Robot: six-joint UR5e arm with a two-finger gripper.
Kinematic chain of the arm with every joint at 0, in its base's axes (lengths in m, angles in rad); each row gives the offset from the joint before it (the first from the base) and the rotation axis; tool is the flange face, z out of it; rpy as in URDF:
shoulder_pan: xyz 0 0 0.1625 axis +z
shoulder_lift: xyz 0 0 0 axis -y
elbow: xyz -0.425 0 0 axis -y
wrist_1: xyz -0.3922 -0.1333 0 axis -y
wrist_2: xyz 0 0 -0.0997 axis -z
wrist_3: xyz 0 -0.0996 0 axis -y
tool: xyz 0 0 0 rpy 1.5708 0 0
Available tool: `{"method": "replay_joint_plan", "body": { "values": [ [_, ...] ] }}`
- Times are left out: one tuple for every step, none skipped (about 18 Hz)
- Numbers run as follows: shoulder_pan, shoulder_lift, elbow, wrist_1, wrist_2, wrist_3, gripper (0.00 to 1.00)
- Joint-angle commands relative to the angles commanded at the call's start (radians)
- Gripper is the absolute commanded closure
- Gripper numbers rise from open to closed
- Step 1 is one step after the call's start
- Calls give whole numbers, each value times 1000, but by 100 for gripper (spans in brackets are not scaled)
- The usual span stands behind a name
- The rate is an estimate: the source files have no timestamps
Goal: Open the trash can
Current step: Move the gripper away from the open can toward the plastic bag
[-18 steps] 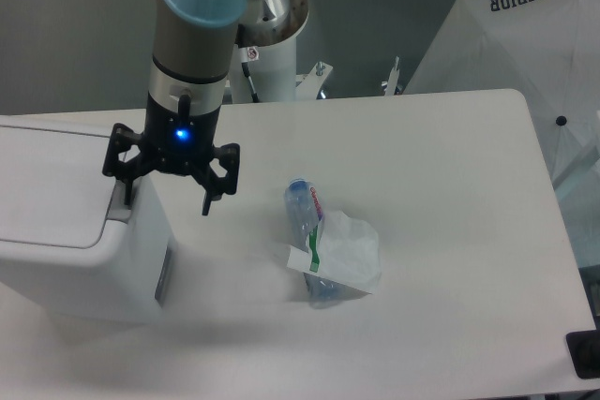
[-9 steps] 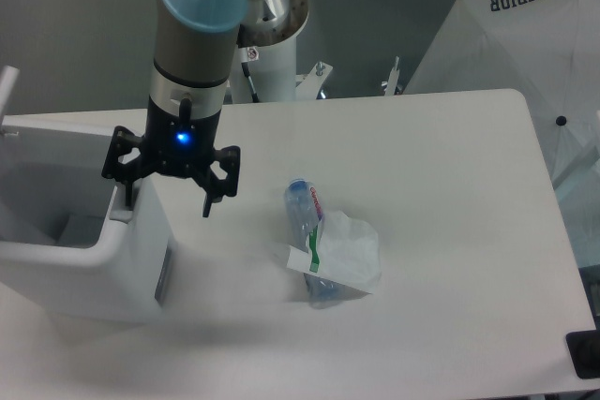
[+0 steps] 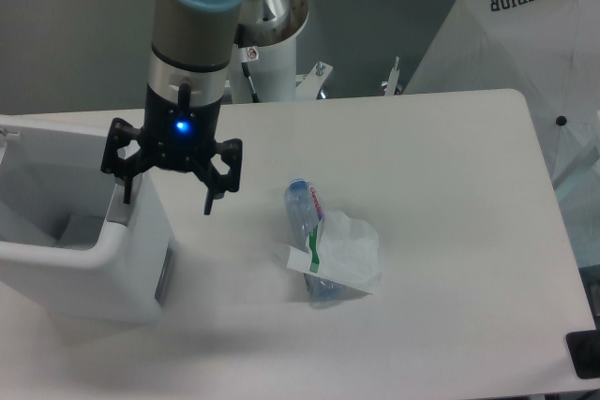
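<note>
Bin (image 3: pixel 84 269) at table's left edge, lid up, inside showing | gripper (image 3: pixel 167 192) over its right rim, jaws spread, holding nothing | stiff, smooth white plastic — prob. light, could slide | work the grey bar (image 3: pixel 122 205), not the walls — bag (image 3: pixel 330 255) apart, right.

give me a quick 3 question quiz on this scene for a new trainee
1. True or false: the trash can is open.
2. What does the gripper have in its fingers?
3. The plastic bag holds: A) a blue bottle B) a red cup C) a sponge

Key
1. True: the inside of the bin shows.
2. Nothing; the fingers are spread, one at the can's rim, one over the table.
3. A
</note>
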Motion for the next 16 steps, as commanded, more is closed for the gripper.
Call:
{"method": "replay_joint_plan", "body": {
  "values": [
    [17,0,-2,0,0,9,0],
    [38,-3,-3,0,0,32,0],
    [61,-8,-5,-2,5,63,0],
    [87,-14,-8,-2,27,104,0],
    [113,-29,-11,-3,72,151,0],
    [135,-41,-20,-9,119,185,0],
    [138,-43,-32,-6,158,205,0],
    [140,-46,-43,1,178,219,0],
    [141,-55,-40,0,186,244,0],
    [141,-69,-35,0,195,276,0],
    [150,-92,-34,0,208,311,0],
    [178,-113,-34,0,227,352,0],
    [216,-124,-34,2,242,395,0],
    [241,-135,-28,-2,245,444,0],
    [262,-140,-22,-3,245,494,0],
    [284,-146,-18,-3,245,552,0]
  ]
}}
